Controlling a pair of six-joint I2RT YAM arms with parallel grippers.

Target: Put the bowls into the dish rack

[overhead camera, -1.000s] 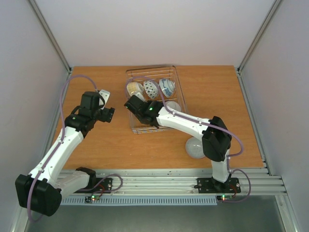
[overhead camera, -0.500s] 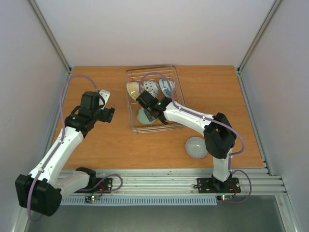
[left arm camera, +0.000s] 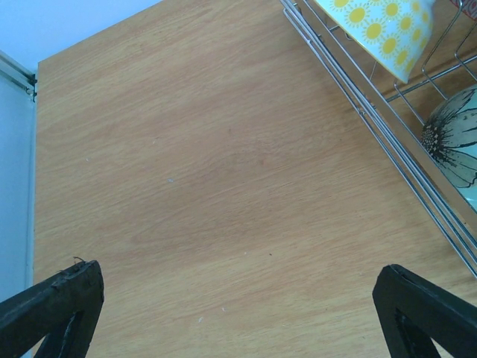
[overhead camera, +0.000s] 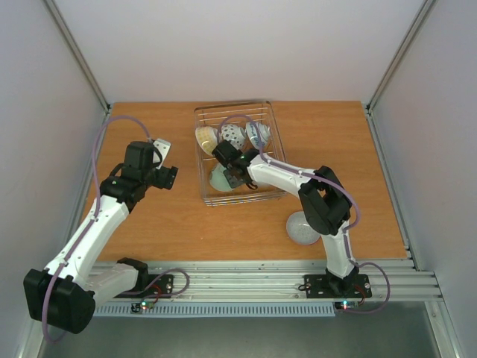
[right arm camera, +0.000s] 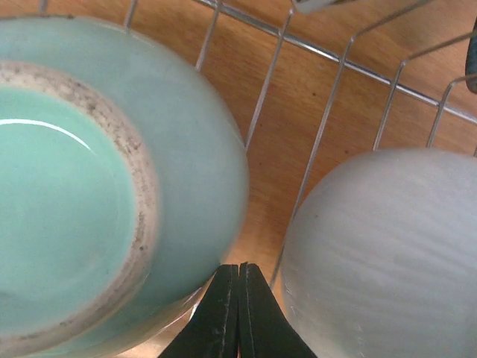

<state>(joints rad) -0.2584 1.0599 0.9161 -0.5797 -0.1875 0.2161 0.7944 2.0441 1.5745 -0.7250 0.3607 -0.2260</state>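
Note:
The wire dish rack [overhead camera: 206,200] sits at the table's far middle. Its back row holds a cream bowl with yellow flowers [overhead camera: 206,137], a dotted bowl [overhead camera: 232,134] and a blue-and-white bowl [overhead camera: 258,133]. A pale green bowl [overhead camera: 220,178] leans in the front row. My right gripper [overhead camera: 237,179] is down inside the rack, shut and holding nothing. Its fingertips [right arm camera: 238,298] lie between the green bowl [right arm camera: 97,201] and a grey-white bowl [right arm camera: 387,253]. Another grey-white bowl [overhead camera: 302,227] stands upright on the table. My left gripper [overhead camera: 168,162] is open and empty, left of the rack.
In the left wrist view the left gripper [left arm camera: 238,313] hangs over bare wood, with the rack's side bars [left arm camera: 373,127] to its right. Behind those bars are the yellow-flowered bowl [left arm camera: 380,26] and a flower-patterned bowl [left arm camera: 455,145]. White walls enclose the table.
The right gripper's jaws have shut on nothing, and that arm has shifted right inside the rack, uncovering the pale green bowl there. The left arm has not moved.

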